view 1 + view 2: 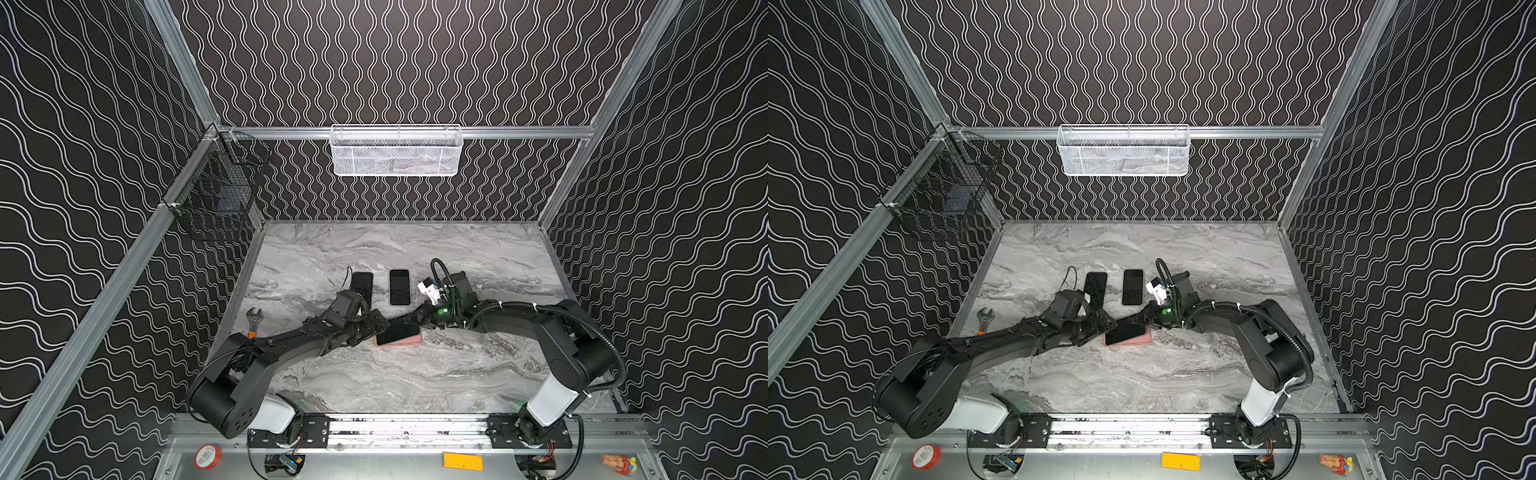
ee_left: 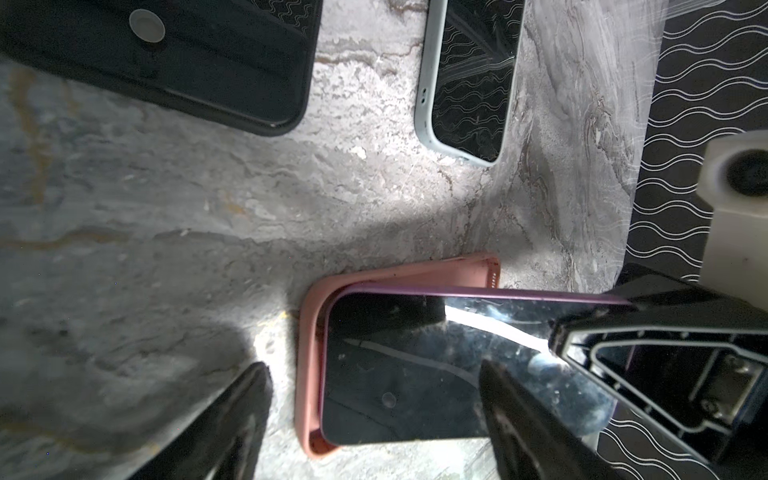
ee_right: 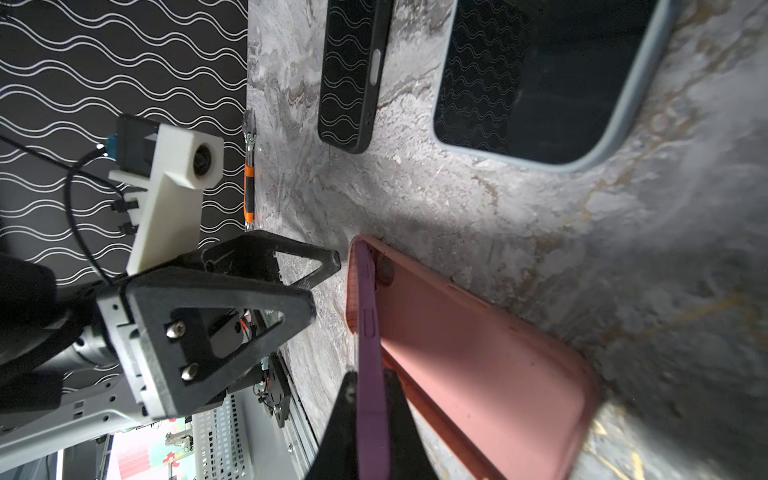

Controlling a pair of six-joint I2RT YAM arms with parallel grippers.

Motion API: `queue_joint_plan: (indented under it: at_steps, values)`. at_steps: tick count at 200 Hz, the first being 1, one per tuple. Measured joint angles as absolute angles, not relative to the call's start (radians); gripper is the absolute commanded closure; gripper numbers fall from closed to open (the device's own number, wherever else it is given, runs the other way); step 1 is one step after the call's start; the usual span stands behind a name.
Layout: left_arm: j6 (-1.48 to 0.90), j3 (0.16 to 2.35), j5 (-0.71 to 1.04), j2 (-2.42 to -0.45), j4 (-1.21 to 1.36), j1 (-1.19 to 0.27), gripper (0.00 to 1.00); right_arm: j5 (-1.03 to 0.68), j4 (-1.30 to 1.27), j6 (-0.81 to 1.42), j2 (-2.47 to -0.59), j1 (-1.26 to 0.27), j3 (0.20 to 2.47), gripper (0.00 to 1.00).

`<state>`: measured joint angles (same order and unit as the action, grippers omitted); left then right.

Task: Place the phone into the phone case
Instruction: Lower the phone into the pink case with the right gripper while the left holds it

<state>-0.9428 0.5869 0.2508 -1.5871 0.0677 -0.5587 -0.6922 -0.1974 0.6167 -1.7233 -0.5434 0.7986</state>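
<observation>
A pink phone case (image 1: pixel 401 343) (image 1: pixel 1136 340) lies open side up on the marble table in both top views. The phone (image 1: pixel 398 331) (image 1: pixel 1125 332) has a black screen (image 2: pixel 415 374) and a purple edge (image 3: pixel 368 332). It is tilted, with its left end down in the case (image 2: pixel 309 353) (image 3: pixel 478 353) and its right end lifted. My right gripper (image 1: pixel 415 319) (image 3: pixel 370 382) is shut on that lifted end. My left gripper (image 1: pixel 376 326) (image 2: pixel 374 368) is open at the case's left end. One finger is over the table and one over the screen, with nothing gripped.
Two other phones lie behind, a black one (image 1: pixel 362 284) and one in a pale case (image 1: pixel 400 286). A wrench (image 1: pixel 253 320) with an orange handle rests at the table's left edge. A black wire basket (image 1: pixel 216 199) hangs on the left wall and a white one (image 1: pixel 395 151) on the back rail.
</observation>
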Motion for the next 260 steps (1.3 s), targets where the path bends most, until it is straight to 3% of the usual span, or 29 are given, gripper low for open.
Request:
queue_joint_plan:
  at_steps: [163, 260]
  values:
    - [-0.95, 0.596, 0.272, -1.629, 0.115, -0.558, 0.17, -0.585, -0.21, 0.606, -1.743, -0.59, 0.799, 0.85]
    - [-0.962, 0.609, 0.273, -1.631, 0.111, -0.558, 0.16, -0.477, -0.184, 0.59, -1.761, -0.603, 0.78, 0.65]
